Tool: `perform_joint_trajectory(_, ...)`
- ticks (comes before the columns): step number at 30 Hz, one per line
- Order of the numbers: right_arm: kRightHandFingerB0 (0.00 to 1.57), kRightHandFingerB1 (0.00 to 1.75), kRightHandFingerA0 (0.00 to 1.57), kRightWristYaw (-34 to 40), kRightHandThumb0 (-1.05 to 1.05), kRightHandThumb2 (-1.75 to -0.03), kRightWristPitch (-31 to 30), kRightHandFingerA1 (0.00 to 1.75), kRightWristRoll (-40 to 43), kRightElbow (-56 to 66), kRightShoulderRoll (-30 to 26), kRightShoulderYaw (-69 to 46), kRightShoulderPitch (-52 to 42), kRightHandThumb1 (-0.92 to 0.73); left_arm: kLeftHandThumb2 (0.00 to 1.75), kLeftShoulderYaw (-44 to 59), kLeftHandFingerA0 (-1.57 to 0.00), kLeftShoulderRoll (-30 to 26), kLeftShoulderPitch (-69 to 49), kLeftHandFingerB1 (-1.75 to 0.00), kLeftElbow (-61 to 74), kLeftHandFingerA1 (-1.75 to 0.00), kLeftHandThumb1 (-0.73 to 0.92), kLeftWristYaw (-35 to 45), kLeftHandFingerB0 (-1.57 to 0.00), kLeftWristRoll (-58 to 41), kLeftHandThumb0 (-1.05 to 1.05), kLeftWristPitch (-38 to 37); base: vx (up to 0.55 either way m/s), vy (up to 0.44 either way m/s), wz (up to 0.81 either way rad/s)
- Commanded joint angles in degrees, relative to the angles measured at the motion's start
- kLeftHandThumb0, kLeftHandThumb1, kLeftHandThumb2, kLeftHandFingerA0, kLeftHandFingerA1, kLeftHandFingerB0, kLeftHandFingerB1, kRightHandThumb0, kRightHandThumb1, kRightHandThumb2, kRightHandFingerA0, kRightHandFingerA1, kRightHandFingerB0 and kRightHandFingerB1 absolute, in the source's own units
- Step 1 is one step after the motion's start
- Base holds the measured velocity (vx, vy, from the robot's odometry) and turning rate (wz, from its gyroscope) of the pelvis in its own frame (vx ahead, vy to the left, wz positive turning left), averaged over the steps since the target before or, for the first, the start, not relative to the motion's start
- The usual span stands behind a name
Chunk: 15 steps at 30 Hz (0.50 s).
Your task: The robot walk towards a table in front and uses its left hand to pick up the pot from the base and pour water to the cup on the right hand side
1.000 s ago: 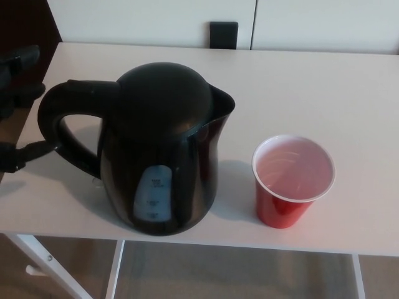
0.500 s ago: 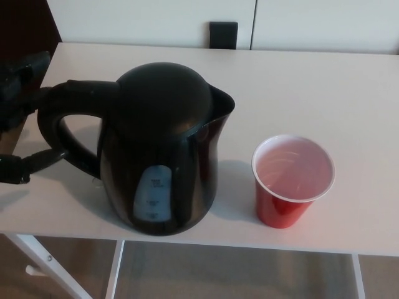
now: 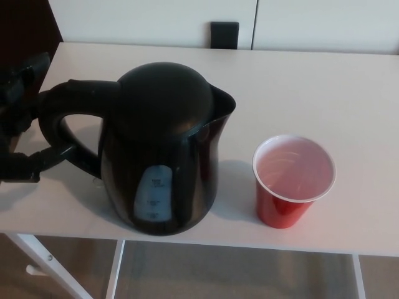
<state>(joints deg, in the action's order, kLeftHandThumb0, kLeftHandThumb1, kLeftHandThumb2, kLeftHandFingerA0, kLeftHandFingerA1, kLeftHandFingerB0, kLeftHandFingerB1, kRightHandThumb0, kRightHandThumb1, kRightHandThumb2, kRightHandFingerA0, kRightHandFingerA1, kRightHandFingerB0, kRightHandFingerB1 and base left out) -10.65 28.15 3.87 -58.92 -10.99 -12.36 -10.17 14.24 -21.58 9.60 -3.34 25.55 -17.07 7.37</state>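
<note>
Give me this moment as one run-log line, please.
phase: reaching | left hand: open at kettle handle, no grip | right hand: not in view | cup: upright right of kettle

White table [image 3: 349, 81]: kettle [image 3: 163, 149], red cup [image 3: 292, 180]

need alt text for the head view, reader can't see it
A black electric kettle stands on a white table, spout toward a red plastic cup to its right. The robot's black left hand reaches in from the left edge, fingers open at the kettle's handle, not yet gripping it.
</note>
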Motion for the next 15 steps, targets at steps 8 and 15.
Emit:
perform_joint_trajectory(8,0.12,0.41,0.33,-0.26,-0.55,-0.71,-0.28,0.51,0.73,0.79,-0.47,-0.28,-0.11,-0.46,0.53,-0.36,-0.13,0.03,1.66,-0.26,-3.35,-0.30,0.44,-3.08,-0.10,1.82,-0.34,0.91,0.00,0.000,0.00)
perform_joint_trajectory(15,0.10,0.41,0.31,-0.56,-0.55,-0.73,-0.26,0.52,1.15,0.72,-0.56,-0.48,0.86,-0.45,0.84,-1.56,0.00,-0.16,3.63,-0.47,-5.96,-0.48,0.30,-4.97,0.00,4.08,-0.23,0.78,0.00,0.000,0.00)
